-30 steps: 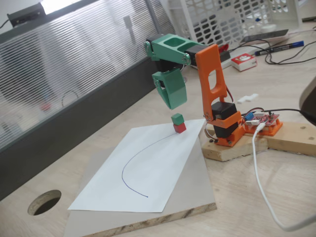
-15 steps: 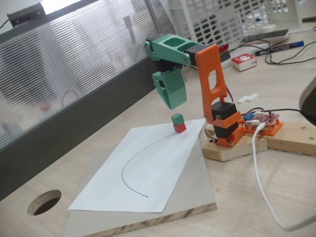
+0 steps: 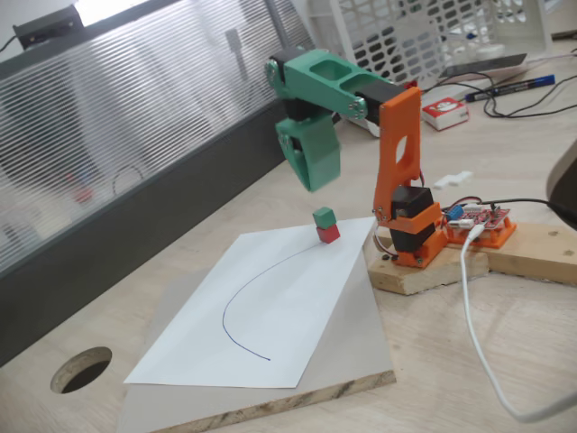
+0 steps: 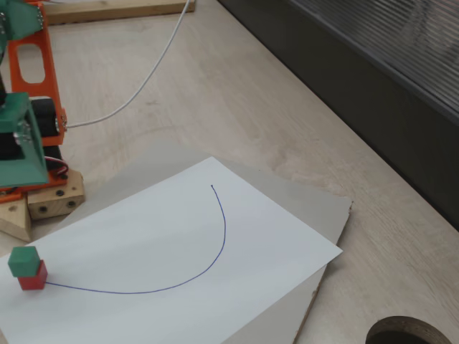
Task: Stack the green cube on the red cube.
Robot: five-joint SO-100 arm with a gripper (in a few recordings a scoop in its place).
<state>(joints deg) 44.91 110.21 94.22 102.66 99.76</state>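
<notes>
Small solid green cube [image 3: 324, 217] sitting on matching red cube [image 3: 328, 234] — light, rigid, easily toppled; best pinched by opposite side faces. Green plastic gripper [image 3: 309, 162] overhead, holding nothing — closed.

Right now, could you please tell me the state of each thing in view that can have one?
green cube: stacked on the red cube, free of the arm.
red cube: on the white paper, under the green cube.
gripper: raised above the stack, holding nothing; its jaws are closed.
white paper: flat on the board, a curved line drawn on it.
</notes>
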